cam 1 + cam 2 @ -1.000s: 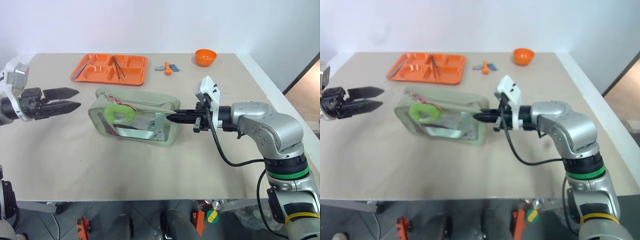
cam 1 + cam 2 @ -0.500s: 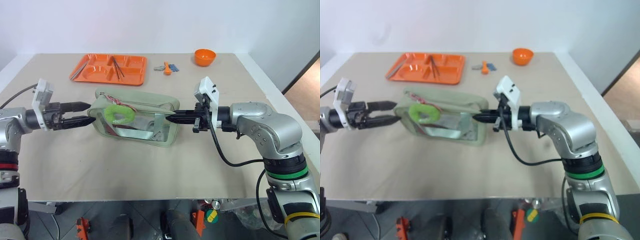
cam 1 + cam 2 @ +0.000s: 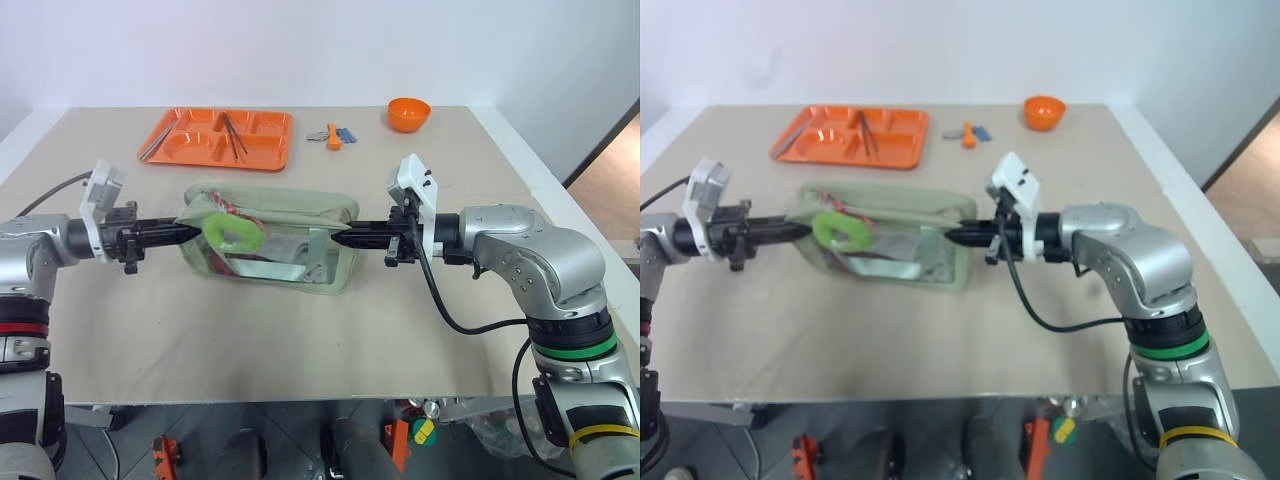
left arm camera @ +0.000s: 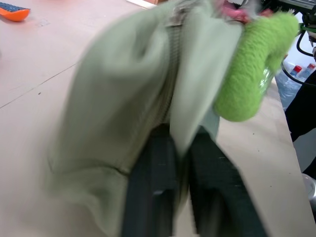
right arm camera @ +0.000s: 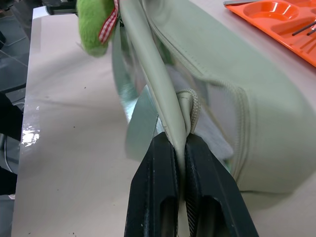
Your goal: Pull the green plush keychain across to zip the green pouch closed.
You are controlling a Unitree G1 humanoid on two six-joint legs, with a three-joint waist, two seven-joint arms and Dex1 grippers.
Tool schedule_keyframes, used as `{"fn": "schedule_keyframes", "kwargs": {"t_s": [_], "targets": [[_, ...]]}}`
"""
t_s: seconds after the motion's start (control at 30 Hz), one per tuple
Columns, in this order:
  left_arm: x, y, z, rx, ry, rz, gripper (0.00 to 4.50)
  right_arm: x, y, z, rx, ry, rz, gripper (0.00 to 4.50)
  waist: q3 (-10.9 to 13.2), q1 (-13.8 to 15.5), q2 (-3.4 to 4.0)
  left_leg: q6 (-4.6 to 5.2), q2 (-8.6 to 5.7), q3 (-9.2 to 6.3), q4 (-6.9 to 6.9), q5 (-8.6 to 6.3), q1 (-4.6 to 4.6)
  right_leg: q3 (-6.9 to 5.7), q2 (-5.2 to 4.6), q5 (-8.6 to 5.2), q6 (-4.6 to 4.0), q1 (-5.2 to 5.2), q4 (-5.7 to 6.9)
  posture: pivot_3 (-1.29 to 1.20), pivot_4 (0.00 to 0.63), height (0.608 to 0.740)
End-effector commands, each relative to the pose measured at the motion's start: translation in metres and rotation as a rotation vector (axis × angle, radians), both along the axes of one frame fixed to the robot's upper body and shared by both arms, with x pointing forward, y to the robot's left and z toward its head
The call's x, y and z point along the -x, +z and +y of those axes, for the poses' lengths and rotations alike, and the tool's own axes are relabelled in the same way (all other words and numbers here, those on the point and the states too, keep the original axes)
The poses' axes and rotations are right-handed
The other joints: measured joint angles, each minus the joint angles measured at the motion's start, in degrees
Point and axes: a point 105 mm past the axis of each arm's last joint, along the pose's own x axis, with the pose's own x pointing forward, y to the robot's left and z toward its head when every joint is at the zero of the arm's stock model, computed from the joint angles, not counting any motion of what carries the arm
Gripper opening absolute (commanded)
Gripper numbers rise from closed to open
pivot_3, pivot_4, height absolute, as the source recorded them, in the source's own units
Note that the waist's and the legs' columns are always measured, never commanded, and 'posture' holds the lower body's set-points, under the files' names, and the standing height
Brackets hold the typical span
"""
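The green pouch [image 3: 270, 240] lay on the table [image 3: 300, 340], in front of the orange tray [image 3: 215, 140], held at both ends. The left gripper [image 3: 178, 232] was closed tight on the fabric at the pouch's left end — the wrist view showed its fingers [image 4: 153, 192] pinching a fold beside the zipper. The right gripper [image 3: 340, 238] was likewise clamped shut on the cloth edge at the pouch's right end, fingers [image 5: 158, 197] pressed together around it. The green plush keychain [image 3: 234, 232] sat on the pouch's upper left part, just beside the left gripper's tips but not gripped by either. An orange bowl [image 3: 410, 113] stood at the far edge, well apart — as did some small items [image 3: 335, 135] beside the tray
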Motion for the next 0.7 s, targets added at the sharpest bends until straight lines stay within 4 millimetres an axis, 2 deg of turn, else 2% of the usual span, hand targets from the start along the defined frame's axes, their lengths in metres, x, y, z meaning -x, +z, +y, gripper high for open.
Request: {"fn": "schedule_keyframes", "kwargs": {"t_s": [0.03,0.33,0.37,0.6,0.7], "targets": [[-0.001,0.006,0.0,-0.014,0.009,-0.051,0.03,0.004,0.011,0.001,-0.019,0.01,-0.047,0.0,0.0,0.0,0.0,0.0,0.0,0.0,0.0,0.0,0.0,0.0,0.0,0.0,0.0,0.0,0.0,0.0,0.15,0.74],[-0.003,0.0,-0.007,-0.003,0.023,-0.062,0.03,-0.004,0.014,-0.002,-0.033,-0.035,-0.089,0.0,0.0,0.1,0.0,0.0,-0.01,0.0,0.01,0.0,0.01,0.0,-0.02,0.0,0.01,0.02,0.0,0.0,0.15,0.74],[-0.003,0.0,-0.008,-0.001,0.023,-0.063,0.0,-0.001,0.014,0.0,-0.032,-0.014,-0.094,0.75,0.0,0.1,0.0,0.01,-0.01,0.0,0.01,0.01,0.01,0.0,-0.02,-0.02,0.03,0.02,0.0,0.0,0.15,0.74],[-0.001,-0.003,-0.014,0.012,0.016,-0.065,0.0,-0.003,0.011,-0.005,-0.012,-0.039,-0.079,3.07,0.0,0.7,0.0,0.01,-0.03,0.01,0.01,0.01,0.01,0.0,-0.06,-0.01,0.03,0.04,0.0,0.0,0.15,0.74],[-0.001,-0.003,-0.015,0.019,0.016,-0.063,0.0,-0.005,0.021,-0.015,-0.021,-0.058,-0.092,4.1,0.0,1.0,0.0,0.01,-0.04,0.0,0.01,0.01,0.01,-0.01,-0.07,-0.01,0.03,0.04,0.0,0.0,0.15,0.74]]}}
